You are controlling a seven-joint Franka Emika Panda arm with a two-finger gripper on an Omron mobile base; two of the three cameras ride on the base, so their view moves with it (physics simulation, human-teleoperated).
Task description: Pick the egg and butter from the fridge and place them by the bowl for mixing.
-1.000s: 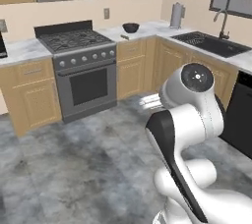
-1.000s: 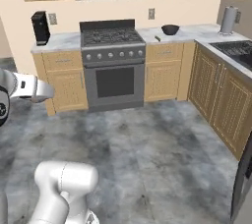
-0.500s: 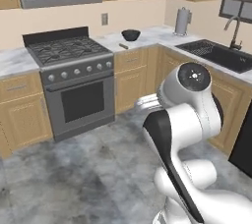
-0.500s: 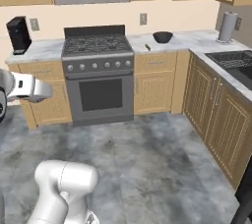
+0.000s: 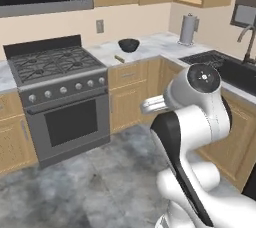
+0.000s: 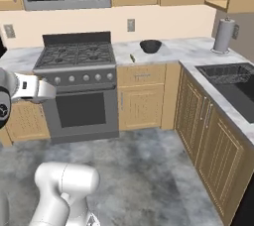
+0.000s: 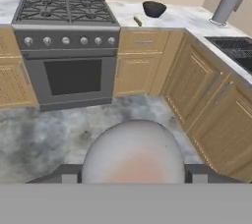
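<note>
While the grey steel gas stove with its dark oven window (image 5: 62,109) is standing between light wooden cabinets under a marbled white countertop (image 6: 171,51), the shallow round black bowl (image 6: 150,46) is sitting on that counter to the stove's right, with the short yellowish-olive stick of butter (image 7: 138,21) lying just beside it, nearer the counter's front edge. Close to the hand camera, the two-finger gripper (image 7: 133,171) is pinching the pale pinkish-grey ball of an egg (image 7: 133,154) between its dark fingertips (image 7: 196,173), well apart from the bowl.
</note>
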